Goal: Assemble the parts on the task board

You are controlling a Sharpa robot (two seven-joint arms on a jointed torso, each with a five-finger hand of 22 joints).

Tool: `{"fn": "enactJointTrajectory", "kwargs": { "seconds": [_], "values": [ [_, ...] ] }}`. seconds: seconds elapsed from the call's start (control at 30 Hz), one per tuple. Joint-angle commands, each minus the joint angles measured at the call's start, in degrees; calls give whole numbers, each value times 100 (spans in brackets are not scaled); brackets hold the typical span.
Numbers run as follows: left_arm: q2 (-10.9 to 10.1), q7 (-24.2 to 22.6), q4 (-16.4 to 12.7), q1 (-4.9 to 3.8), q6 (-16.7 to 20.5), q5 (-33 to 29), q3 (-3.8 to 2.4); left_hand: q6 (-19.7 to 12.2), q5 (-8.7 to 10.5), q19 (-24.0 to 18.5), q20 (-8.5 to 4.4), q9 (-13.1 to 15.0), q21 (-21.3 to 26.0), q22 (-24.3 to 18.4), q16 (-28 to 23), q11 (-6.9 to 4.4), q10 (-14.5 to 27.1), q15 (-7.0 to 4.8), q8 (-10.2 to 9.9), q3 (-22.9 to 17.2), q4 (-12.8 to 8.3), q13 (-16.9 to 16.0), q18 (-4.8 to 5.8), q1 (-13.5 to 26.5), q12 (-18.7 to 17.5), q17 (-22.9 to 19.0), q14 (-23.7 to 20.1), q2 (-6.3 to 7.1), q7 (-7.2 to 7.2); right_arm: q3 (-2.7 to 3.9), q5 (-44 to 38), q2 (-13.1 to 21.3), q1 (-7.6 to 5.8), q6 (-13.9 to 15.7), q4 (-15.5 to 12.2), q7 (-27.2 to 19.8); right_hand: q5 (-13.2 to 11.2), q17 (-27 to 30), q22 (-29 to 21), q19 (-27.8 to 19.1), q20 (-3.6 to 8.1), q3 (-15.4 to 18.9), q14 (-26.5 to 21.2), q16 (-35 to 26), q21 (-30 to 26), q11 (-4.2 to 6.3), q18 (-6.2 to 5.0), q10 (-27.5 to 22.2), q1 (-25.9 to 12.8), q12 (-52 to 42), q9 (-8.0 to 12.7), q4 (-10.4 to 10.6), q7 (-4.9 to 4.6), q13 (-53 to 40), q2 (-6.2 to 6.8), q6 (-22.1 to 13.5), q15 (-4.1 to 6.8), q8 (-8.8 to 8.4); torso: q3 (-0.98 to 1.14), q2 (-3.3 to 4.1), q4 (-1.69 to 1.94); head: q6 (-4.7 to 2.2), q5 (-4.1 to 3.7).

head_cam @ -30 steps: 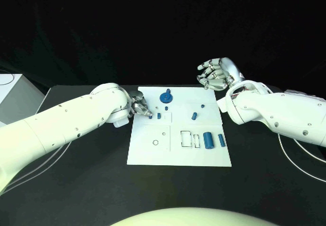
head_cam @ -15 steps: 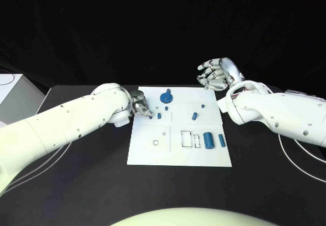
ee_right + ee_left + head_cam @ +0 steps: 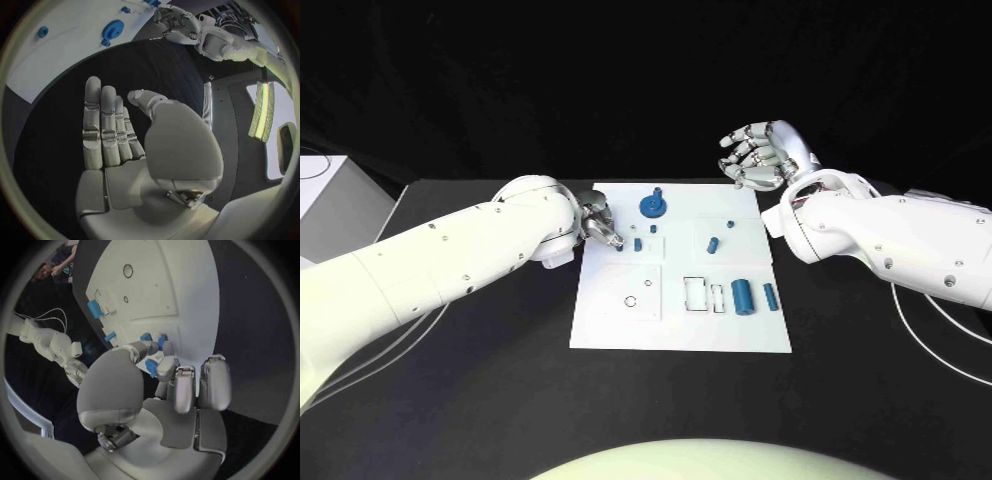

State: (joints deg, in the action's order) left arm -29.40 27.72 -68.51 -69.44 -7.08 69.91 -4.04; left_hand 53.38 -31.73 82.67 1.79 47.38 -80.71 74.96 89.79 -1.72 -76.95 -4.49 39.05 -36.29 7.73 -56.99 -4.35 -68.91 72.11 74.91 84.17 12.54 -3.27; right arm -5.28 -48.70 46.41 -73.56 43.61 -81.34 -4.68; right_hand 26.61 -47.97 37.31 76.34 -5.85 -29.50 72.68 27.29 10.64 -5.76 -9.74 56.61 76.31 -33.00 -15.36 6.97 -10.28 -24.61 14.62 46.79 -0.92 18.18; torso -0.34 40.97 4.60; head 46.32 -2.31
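Note:
The white task board lies in the middle of the table. My left hand is at the board's upper left edge and pinches a small blue part between thumb and a finger, low over the board. Beside it stand small blue pegs and a blue disc with a knob. Further right are another peg, a thick blue cylinder and a thinner one. My right hand hangs raised beyond the board's far right corner, fingers half curled, holding nothing.
The board has round holes and rectangular slots in its near half. A white box stands at the table's left edge. Thin cables run over the table on the right.
The left hand's fingers have closed slightly. The right hand has stayed still.

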Motion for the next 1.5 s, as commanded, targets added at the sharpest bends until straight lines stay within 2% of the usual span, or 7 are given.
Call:
{"fn": "enactJointTrajectory", "kwargs": {
  "seconds": [0.03,0.73,0.8,0.87,0.93,1.2,1.5],
  "values": [
    [-8,95,-11,20,-117,146,13,119,-38,36,-4,9,-20,112,21,1,-38,-13,-3,-841,-817,-10,97,-13,36,1509,583,48,75,3,-7,5,-2,-6,-8,-32,35,-6,-5,27,-8,23,32,-14,-18,13,-51,25,-41,-29,6,11,-34,3,-38,8,12,26,-3,0,3,4,-4],
    [-6,108,-16,21,-9,14,12,121,-89,32,-7,21,-16,105,21,4,-23,-14,-18,-826,-792,43,94,36,-2,1509,583,41,71,3,-8,6,-2,-5,-7,-33,35,-6,-5,27,-8,23,32,-14,-18,13,-51,25,-41,-29,6,11,-34,3,-38,8,12,26,4,0,-1,4,-9],
    [-6,100,-1,20,35,-57,12,88,-46,23,-5,30,-4,90,21,12,11,-9,-40,-782,-745,109,91,87,-51,1509,583,16,62,3,-8,9,-2,-5,-8,-32,35,-6,-5,27,-8,23,32,-14,-18,13,-51,25,-41,-29,6,11,-34,3,-38,8,12,26,6,0,0,3,-9],
    [-7,93,16,20,70,-135,12,-16,72,-2,3,67,29,52,5,15,75,-4,-86,-556,-617,243,83,224,-146,1479,574,21,72,3,-8,11,-2,-5,-11,-32,35,-6,-5,27,-8,23,32,-14,-18,13,-51,25,-41,-29,6,11,-34,3,-38,8,12,26,7,1,0,0,-12],
    [-8,89,25,20,88,-187,12,-35,86,-11,-3,85,43,37,-5,2,91,-16,-98,-434,-543,266,78,277,-166,1462,569,18,97,3,-8,13,-2,-5,-12,-31,35,-6,-5,27,-8,23,32,-14,-18,13,-51,25,-41,-29,6,11,-34,3,-38,8,12,26,7,-1,-1,-2,-12],
    [-3,76,47,20,173,-330,12,55,214,-22,-48,89,83,2,-28,-48,165,-62,-186,208,-90,307,72,494,-210,1423,557,15,161,3,-8,18,-2,-6,-15,-30,35,-6,-5,27,-8,23,32,-14,-18,13,-51,25,-41,-29,6,11,-34,3,-38,8,12,26,3,2,-4,-3,-12],
    [0,72,51,20,202,-375,13,103,340,-12,-55,90,83,11,-23,-52,163,-66,-220,476,117,273,75,534,-194,1432,560,19,167,3,-7,17,-2,-10,-13,-28,35,-6,-5,27,-8,23,32,-14,-18,13,-51,25,-41,-29,6,11,-34,3,-38,8,12,26,-1,2,-1,3,-17]
  ]
}}
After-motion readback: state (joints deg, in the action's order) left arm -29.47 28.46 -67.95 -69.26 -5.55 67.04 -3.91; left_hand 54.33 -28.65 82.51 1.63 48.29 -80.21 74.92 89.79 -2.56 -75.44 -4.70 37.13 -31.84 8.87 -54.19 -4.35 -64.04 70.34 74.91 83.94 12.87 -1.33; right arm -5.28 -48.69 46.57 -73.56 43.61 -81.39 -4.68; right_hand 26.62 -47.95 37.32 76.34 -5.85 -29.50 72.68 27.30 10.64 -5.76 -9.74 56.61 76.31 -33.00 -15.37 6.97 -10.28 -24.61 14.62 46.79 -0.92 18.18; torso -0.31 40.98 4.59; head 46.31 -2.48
